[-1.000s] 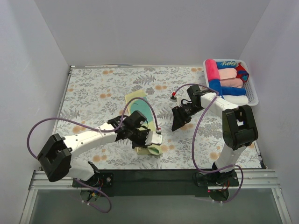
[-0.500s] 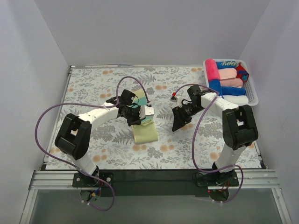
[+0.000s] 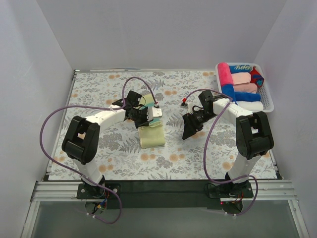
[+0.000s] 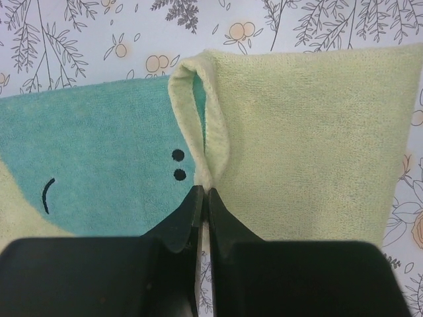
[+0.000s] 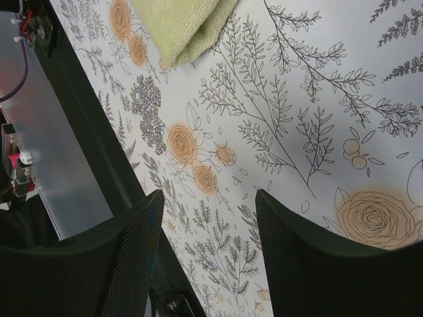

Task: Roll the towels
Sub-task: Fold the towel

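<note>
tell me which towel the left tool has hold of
The pale yellow towel with the teal patch: the left tool is shut on its fold. The other towels lie rolled in the white basket.

No words or numbers you can read, tiny white marks on a teal towel (image 3: 242, 66) in the basket (image 3: 269, 100), two black dots and a curved line on the yellow towel (image 4: 317, 132), just left of the left gripper (image 4: 202, 193).

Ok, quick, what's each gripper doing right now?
Left gripper: shut, pinching a fold of the yellow towel.
Right gripper: open, holding nothing.
</note>
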Robot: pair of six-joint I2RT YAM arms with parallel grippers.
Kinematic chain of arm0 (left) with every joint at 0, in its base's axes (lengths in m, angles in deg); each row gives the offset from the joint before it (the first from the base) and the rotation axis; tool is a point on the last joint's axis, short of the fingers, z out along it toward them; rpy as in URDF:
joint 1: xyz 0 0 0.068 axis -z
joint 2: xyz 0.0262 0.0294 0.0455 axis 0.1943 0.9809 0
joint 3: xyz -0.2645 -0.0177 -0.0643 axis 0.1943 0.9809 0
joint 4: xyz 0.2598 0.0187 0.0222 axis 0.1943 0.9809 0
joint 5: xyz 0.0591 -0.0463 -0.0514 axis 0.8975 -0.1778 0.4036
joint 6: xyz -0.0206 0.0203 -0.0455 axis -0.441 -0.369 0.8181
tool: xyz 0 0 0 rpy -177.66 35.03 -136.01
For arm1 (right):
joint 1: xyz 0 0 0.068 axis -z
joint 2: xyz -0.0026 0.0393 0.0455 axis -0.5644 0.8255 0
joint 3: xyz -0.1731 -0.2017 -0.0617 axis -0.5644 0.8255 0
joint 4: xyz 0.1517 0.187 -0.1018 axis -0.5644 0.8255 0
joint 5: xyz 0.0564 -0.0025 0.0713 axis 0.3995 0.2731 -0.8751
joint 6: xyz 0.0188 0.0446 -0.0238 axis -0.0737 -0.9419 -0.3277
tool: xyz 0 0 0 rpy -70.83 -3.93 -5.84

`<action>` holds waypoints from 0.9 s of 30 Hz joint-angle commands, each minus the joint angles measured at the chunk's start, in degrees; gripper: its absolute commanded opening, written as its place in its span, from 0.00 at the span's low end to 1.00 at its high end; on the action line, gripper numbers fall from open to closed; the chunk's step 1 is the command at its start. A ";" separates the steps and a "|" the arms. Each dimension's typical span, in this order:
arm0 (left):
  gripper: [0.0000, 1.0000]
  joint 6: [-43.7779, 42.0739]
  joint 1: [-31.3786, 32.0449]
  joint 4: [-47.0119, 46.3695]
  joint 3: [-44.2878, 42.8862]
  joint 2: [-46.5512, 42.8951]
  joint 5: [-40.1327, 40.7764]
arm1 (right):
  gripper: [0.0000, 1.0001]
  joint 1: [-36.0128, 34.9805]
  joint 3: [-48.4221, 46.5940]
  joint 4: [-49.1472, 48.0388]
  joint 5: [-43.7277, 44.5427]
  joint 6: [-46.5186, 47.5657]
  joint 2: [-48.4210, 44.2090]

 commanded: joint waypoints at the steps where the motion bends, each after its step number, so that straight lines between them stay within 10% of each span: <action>1: 0.00 -1.50 -0.88 -1.05 -0.80 -0.67 -0.28 | 0.54 0.22 -0.98 1.75 -1.57 0.92 0.13; 27: 0.00 -2.82 -2.90 -3.16 -2.02 1.09 2.45 | 0.54 0.22 -0.63 1.84 -2.71 1.18 1.18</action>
